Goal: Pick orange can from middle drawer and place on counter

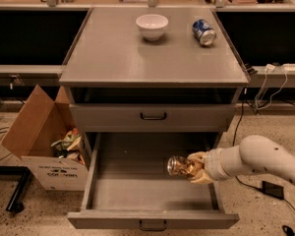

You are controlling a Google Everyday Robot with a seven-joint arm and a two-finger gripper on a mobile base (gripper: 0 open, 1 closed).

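The orange can [179,166] is shiny orange-gold with a silver end. It lies sideways, its silver end to the left, inside the open middle drawer [152,219] at the right side. My gripper [195,168] reaches in from the right on a white arm and is shut on the can, its tan fingers [197,157] above and below the can's right end. Whether the can touches the tray floor or is held just above it, I cannot tell. The counter [113,53] is the broad grey top of the cabinet above.
A white bowl [152,26] and a blue and white can [204,32] on its side stand at the back of the counter. A shorter shut drawer front [152,116] is above the open drawer. An open cardboard box [44,141] with scraps is at the left.
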